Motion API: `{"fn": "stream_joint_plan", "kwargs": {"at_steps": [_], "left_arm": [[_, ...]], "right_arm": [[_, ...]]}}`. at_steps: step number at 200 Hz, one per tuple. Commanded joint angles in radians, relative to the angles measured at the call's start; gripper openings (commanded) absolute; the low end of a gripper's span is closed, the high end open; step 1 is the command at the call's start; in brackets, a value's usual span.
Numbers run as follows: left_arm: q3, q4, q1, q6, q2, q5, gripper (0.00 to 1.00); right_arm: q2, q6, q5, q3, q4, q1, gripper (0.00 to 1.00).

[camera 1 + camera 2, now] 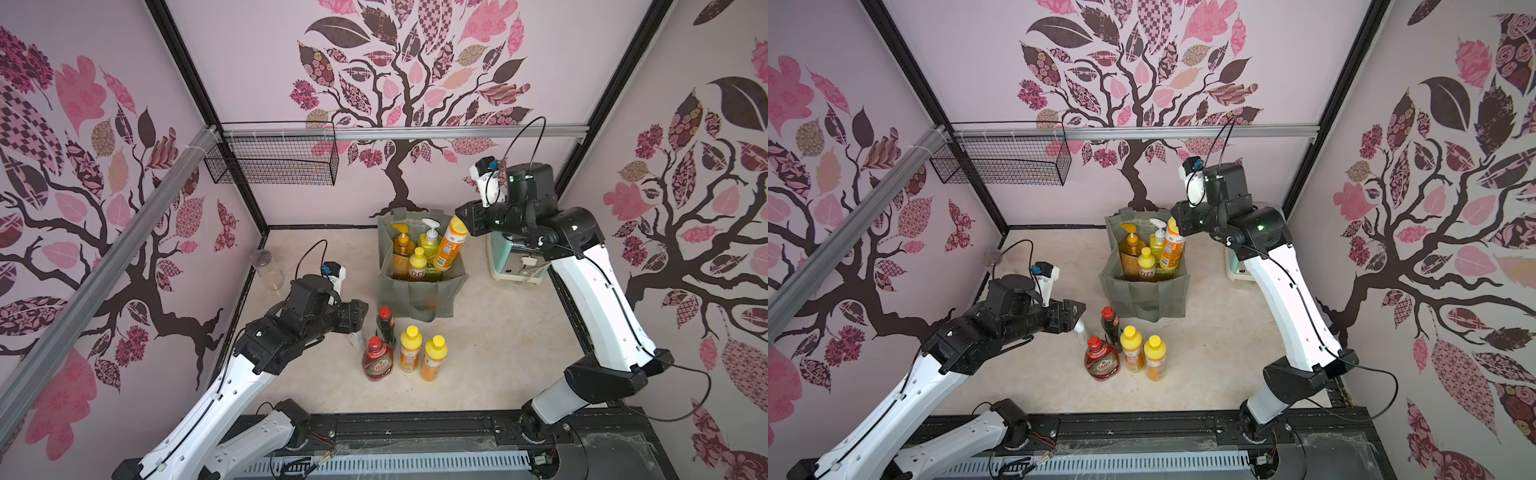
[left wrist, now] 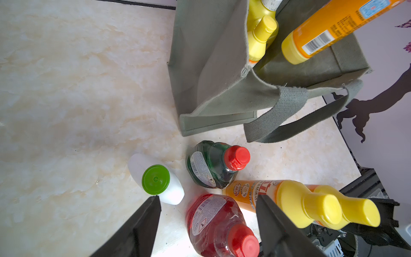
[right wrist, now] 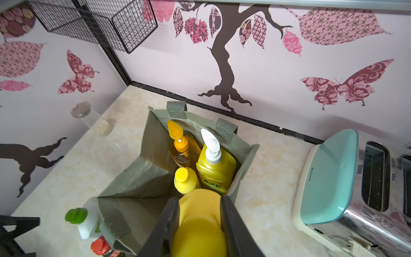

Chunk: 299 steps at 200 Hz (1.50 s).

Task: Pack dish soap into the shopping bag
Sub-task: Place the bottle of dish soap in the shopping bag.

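Clamped in the right tool [image 3: 200, 200], the orange bottle [image 1: 451, 245] is tilted over the shopping bag [image 1: 415, 297]'s mouth; it should be lowered into the free gap before release. The left tool [image 2: 208, 198] is spread wide.

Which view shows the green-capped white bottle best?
Left wrist: the white bottle is almost whole, cap and body. In both top views the left hand hides most of it; in the right wrist view the shopping bag covers part.
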Motion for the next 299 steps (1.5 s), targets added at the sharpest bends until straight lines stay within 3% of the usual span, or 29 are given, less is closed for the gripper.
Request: {"fn": "stream_joint_plan", "kwargs": {"at_steps": [1, 103, 199, 299], "left_arm": [[-0.009, 0.023, -0.005, -0.005, -0.016, 0.000, 0.74], [-0.034, 0.023, -0.004, -0.004, -0.040, -0.009, 0.73], [-0.050, 0.020, -0.004, -0.004, -0.055, -0.015, 0.74], [-0.061, 0.022, -0.003, -0.004, -0.054, -0.015, 0.73]], "right_arm": [[-0.047, -0.039, 0.071, -0.059, 0.226, 0.039, 0.00], [-0.084, -0.083, 0.166, -0.375, 0.470, 0.070, 0.00], [-0.053, -0.027, 0.232, -0.524, 0.556, 0.069, 0.00], [-0.009, 0.036, 0.224, -0.650, 0.658, 0.064, 0.00]]}}
